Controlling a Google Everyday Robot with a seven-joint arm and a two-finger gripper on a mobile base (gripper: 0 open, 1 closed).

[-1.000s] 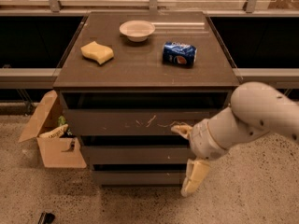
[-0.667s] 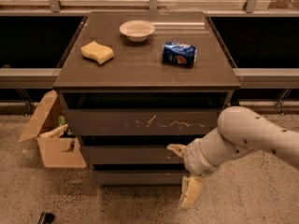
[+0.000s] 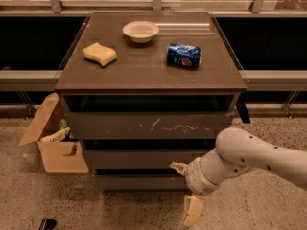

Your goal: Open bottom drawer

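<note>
Where your gripper [image 3: 181, 194] sits: low at the cabinet's [image 3: 72, 87] front right corner, on the end of the white arm [image 3: 254, 157] that comes in from your right.
Gripper state: open, the two pale fingers spread wide with nothing between them.
Upper finger [image 3: 178, 167]: you see it in front of the dark gap under the middle drawer [image 3: 134, 158]; you cannot tell whether it touches.
Lower finger [image 3: 193, 210]: it hangs down past the cabinet's base, over the speckled floor [image 3: 120, 210].
Task's thing: the bottom drawer [image 3: 134, 182] is the lowest front, plain and dark, just left of the gripper, and it looks shut.
Top drawer [image 3: 110, 125]: the tallest front, with white scratches across it.
Tabletop [image 3: 144, 68]: it carries a yellow sponge [image 3: 100, 54] at the left, a white bowl [image 3: 140, 31] at the back and a blue Pepsi can [image 3: 184, 55] lying on its side at the right, all apart.
Left of the cabinet: an open cardboard box [image 3: 57, 152] stands on the floor against it.
</note>
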